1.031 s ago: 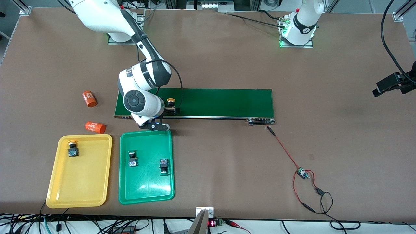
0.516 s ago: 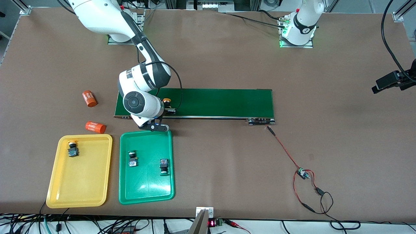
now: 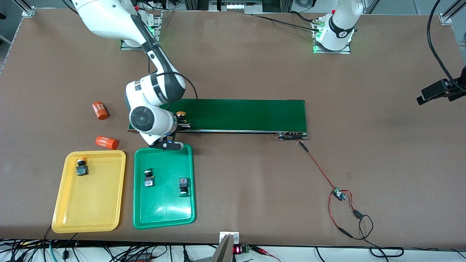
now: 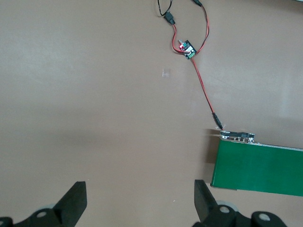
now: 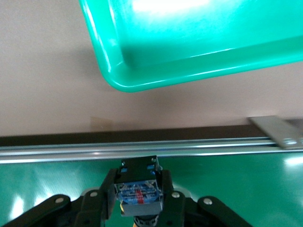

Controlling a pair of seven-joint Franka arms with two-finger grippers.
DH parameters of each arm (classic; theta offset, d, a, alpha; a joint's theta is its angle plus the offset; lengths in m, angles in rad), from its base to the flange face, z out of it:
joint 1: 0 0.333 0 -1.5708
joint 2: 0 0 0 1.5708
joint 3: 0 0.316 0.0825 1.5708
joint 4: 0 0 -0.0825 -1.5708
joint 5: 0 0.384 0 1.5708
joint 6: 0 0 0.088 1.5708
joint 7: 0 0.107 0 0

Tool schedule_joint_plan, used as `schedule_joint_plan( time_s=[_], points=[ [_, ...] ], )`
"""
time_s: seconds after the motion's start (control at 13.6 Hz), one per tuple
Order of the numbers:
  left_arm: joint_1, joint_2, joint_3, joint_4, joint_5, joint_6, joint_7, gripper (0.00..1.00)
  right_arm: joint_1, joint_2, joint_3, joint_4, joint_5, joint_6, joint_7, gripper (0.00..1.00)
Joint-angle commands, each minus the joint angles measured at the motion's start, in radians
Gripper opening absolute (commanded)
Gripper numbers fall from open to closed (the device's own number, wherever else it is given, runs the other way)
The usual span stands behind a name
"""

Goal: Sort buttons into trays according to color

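Over the conveyor belt (image 3: 240, 114) edge, right gripper (image 5: 137, 198) clamps a yellow button (image 3: 181, 115); left gripper (image 4: 137, 203) gapes.

Right gripper (image 3: 181, 123) largely hidden under its own wrist, front view

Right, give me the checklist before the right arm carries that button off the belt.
1. Right gripper shut on the yellow-orange button: ok, jaws against its black body.
2. Button clear of the conveyor belt: cannot tell.
3. Yellow tray has free floor: ok, one yellow-orange button in it.
4. Green tray holds only green buttons: ok, two there.
5. Orange cylinders clear of the yellow tray: ok, beside it.
6. Left gripper out of the way: ok, open, waiting over bare table.
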Motion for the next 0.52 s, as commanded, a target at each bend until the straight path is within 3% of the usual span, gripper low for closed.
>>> schedule_joint_plan(
  time_s=[0.0,0.15,0.44],
  points=[
    [0.003,0.005,0.001,0.026,-0.018,-0.017,-0.006,1.0,-0.029,-0.015,-0.077,0.171,0.019,-0.238,-0.182,0.03],
    [0.003,0.005,0.001,0.026,-0.018,-0.017,-0.006,1.0,-0.053,-0.013,-0.136,0.25,0.01,-0.292,-0.358,0.03],
    [0.003,0.004,-0.001,0.026,-0.019,-0.018,-0.006,1.0,-0.212,0.017,-0.133,0.261,-0.068,-0.153,-0.627,0.03]
  ],
)
